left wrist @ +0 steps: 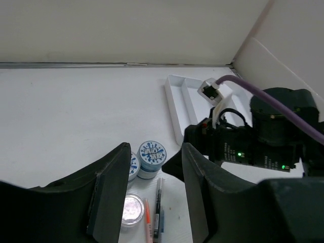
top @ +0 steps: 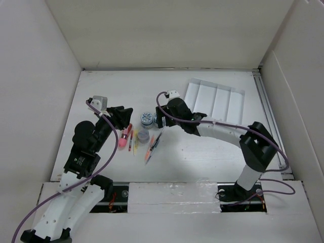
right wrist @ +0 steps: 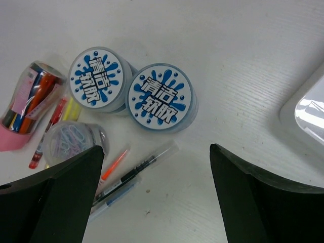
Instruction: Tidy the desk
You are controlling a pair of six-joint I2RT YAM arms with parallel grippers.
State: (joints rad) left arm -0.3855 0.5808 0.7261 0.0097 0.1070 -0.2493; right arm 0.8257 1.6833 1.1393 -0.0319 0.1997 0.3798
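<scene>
**A:** What is the right end effector [right wrist: 156, 152] doing?

**B:** Its jaws stand wide apart with nothing between them. It hangs over a blue-labelled tub [right wrist: 161, 96], and a second blue-labelled tub [right wrist: 95, 76] sits right against that one.

**A:** And just past those?

**B:** A clear pot of paper clips [right wrist: 71, 139] is close by the second tub. A black pen [right wrist: 134, 174] and an orange pen [right wrist: 115, 163] lie flat beside the pot. Farther out are a red pen [right wrist: 48, 134] and a pink case [right wrist: 25, 109] lying on its side with markers inside it.

**A:** The left end effector [top: 123, 115]?

**B:** Its jaws are parted more narrowly and also hold nothing. It hovers just beyond the pink case, facing the right arm across the cluster.

**A:** Where is the worktop [top: 202, 152] in all this?

**B:** It lies under everything. It is a broad matte white surface bounded by tall white walls [top: 167, 35], and both arms are bolted at its near edge. The small items lie grouped around its middle, between the two end effectors.

**A:** Anything else on it?

**B:** A white compartmented tray [top: 215, 98] lies toward the far right, set at a slight angle, well apart from the pens. Its corner shows at the edge of the right wrist view.
</scene>
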